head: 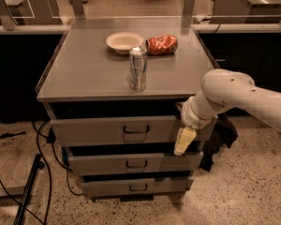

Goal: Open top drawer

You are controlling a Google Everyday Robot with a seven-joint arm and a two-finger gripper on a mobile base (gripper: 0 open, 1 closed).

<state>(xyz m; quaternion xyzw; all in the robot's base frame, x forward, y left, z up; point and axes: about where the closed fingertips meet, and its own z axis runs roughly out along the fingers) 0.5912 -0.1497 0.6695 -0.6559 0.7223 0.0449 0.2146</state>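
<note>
The top drawer (98, 131) is the widest grey drawer front under the cabinet top, with a small dark loop handle (136, 129) at its centre. A dark gap shows between its upper edge and the cabinet top. My gripper (184, 142) hangs pointing down in front of the right end of the drawer front, well to the right of the handle and not on it. My white arm (234, 95) reaches in from the right. Two narrower grey drawers (131, 164) sit below.
On the cabinet top (84, 74) stand a silver can (137, 68), a white bowl (124, 41) and a red crumpled can lying on its side. Cables (42, 149) and a dark pole (28, 196) lie on the floor at left. A dark object (218, 139) sits behind my arm.
</note>
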